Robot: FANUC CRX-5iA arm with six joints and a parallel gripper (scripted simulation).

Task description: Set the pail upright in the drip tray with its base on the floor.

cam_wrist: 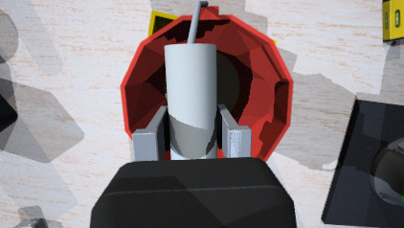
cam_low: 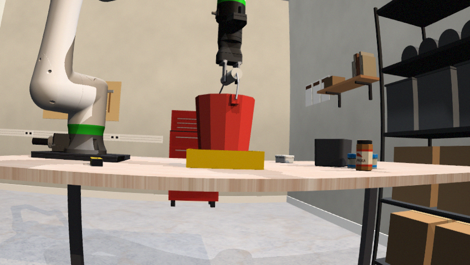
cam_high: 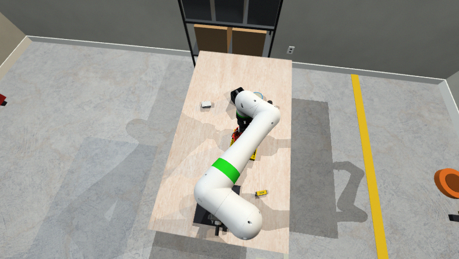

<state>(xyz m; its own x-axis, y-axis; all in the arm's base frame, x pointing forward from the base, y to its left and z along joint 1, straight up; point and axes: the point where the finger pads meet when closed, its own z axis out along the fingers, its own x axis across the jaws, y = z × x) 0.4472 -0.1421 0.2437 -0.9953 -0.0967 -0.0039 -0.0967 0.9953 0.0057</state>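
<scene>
The red pail (cam_high: 237,134) (cam_low: 225,125) (cam_wrist: 262,96) hangs upright from its wire handle with a white cylindrical grip (cam_low: 235,75) (cam_wrist: 191,81). My gripper (cam_low: 230,77) (cam_wrist: 192,119) is shut on that grip, one finger on each side. The yellow drip tray (cam_high: 253,157) (cam_low: 225,159) (cam_wrist: 151,25) stands on the table under the pail. In the exterior view the pail's lower edge passes just behind the top of the tray's near wall. Its base and the gap to the tray's floor are hidden. In the wrist view the pail covers most of the tray.
A black open box (cam_high: 234,96) (cam_low: 332,152), a paprika jar (cam_low: 364,156) and a low round tin with blue on it stand beyond the tray. A small white box (cam_high: 206,104) (cam_low: 284,158) lies to one side. A yellow level (cam_high: 261,193) (cam_low: 96,161) (cam_wrist: 393,19) lies near the robot's base.
</scene>
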